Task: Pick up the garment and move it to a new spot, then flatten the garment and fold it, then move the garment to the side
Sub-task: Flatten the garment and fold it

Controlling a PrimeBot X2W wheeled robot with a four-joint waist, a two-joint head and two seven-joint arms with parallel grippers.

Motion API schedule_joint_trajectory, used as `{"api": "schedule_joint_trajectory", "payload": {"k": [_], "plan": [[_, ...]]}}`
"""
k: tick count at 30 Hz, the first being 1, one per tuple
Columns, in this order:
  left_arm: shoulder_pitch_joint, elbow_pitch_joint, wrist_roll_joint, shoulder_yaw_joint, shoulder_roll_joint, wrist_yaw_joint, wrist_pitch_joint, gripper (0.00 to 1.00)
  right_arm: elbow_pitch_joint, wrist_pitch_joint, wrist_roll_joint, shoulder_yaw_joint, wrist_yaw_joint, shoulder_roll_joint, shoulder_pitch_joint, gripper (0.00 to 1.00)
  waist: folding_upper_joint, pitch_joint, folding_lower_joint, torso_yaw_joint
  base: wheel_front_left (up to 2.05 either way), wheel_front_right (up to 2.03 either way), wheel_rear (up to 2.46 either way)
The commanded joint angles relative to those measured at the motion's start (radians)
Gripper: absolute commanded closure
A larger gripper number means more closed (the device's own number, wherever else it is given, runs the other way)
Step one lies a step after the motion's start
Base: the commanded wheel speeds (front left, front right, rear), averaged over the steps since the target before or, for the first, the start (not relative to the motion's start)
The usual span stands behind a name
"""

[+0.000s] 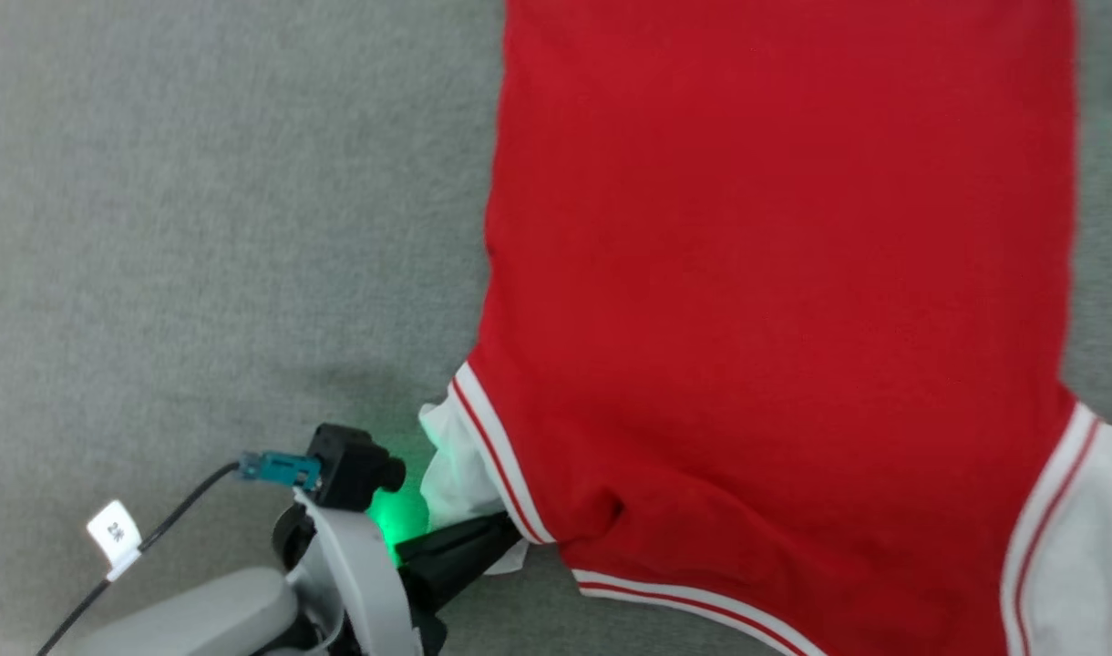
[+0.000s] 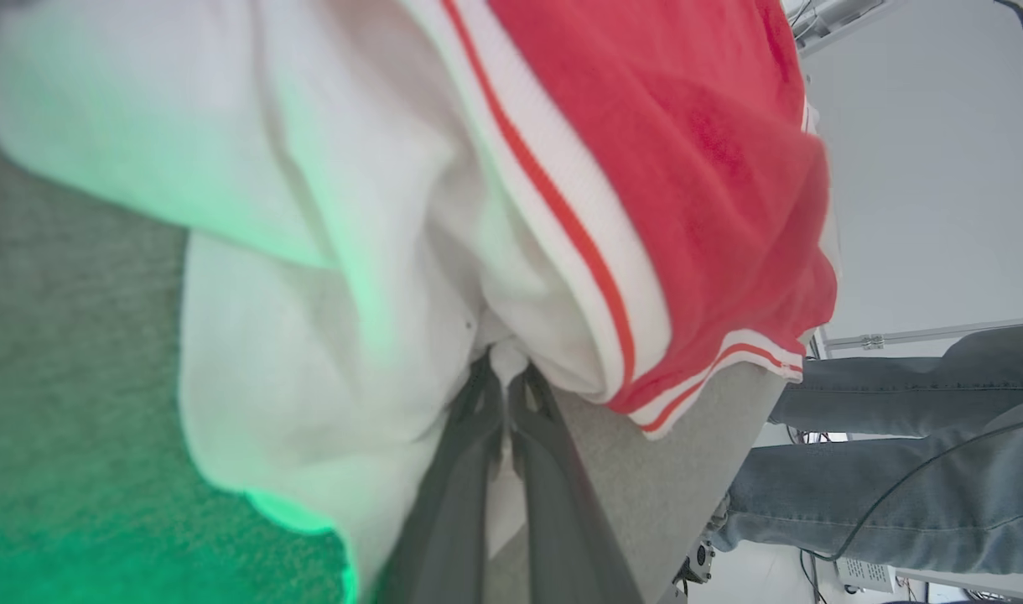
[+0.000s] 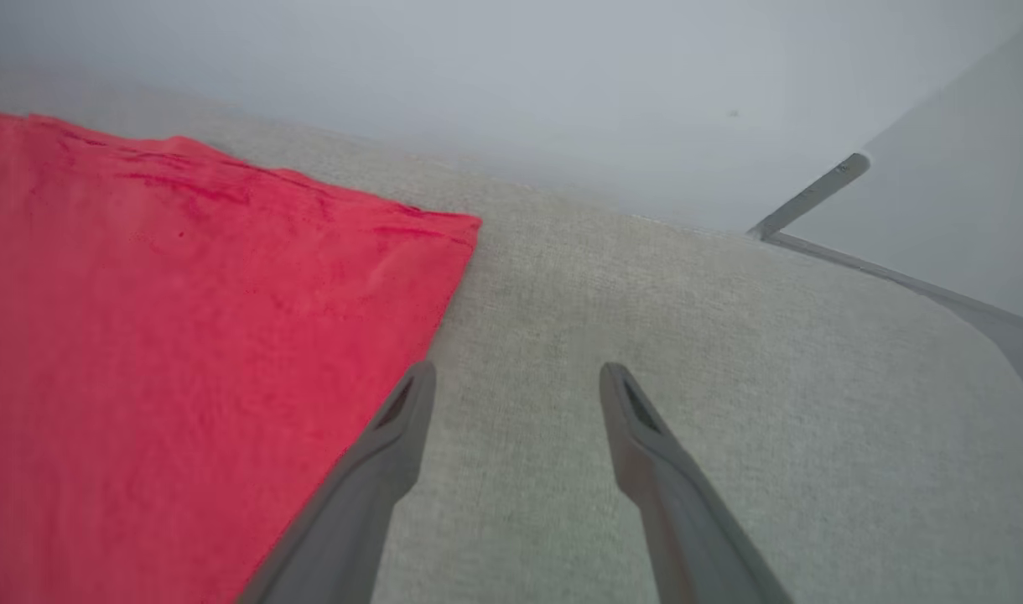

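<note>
Red garment [image 1: 775,273] w/ white-striped edges, white inside, spread flat; left fingers [image 2: 457,503] pinch it, right fingers [image 3: 377,470] wide apart.

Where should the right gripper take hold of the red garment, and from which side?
Probably the plain red corner at the garment's right edge, mirroring the left gripper, which is shut on the white lining at a striped hem. Come in low from the right: the open right gripper sits over the grey surface beside that flat-lying edge.
</note>
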State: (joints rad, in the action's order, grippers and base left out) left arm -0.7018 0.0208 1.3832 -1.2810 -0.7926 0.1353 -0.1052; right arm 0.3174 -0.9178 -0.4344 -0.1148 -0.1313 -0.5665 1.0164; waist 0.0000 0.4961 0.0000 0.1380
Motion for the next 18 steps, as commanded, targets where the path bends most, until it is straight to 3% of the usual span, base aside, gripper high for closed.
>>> {"api": "schedule_joint_trajectory", "payload": {"k": [1,7,16,17,18], "plan": [[-0.020,0.034,-0.003,-0.002,0.044,-0.009,0.008,1.00,0.040,-0.014,0.024,-0.006,0.001,0.002,0.035,0.00,0.0000,0.091,0.0000,0.079,0.00,0.00,0.00],[-0.036,0.047,-0.015,-0.005,0.078,-0.015,0.012,1.00,0.263,-0.083,0.115,-0.007,0.001,0.055,0.191,0.00,0.0000,0.147,0.0000,0.127,0.00,0.00,0.00],[-0.037,0.071,-0.015,-0.009,0.081,-0.021,0.003,1.00,0.401,-0.115,0.112,-0.036,0.000,0.097,0.220,0.00,0.0000,0.164,0.0000,0.127,0.00,0.00,0.00],[-0.040,0.071,-0.016,-0.009,0.082,-0.021,0.002,1.00,0.405,-0.112,0.109,-0.043,0.000,0.099,0.221,0.24,0.0000,0.164,0.0000,0.125,0.00,0.00,0.00],[-0.042,0.071,-0.015,-0.009,0.082,-0.021,0.000,1.00,0.407,-0.098,0.106,-0.047,0.000,0.099,0.222,0.54,0.0000,0.163,0.0000,0.123,0.00,0.00,0.00]]}}
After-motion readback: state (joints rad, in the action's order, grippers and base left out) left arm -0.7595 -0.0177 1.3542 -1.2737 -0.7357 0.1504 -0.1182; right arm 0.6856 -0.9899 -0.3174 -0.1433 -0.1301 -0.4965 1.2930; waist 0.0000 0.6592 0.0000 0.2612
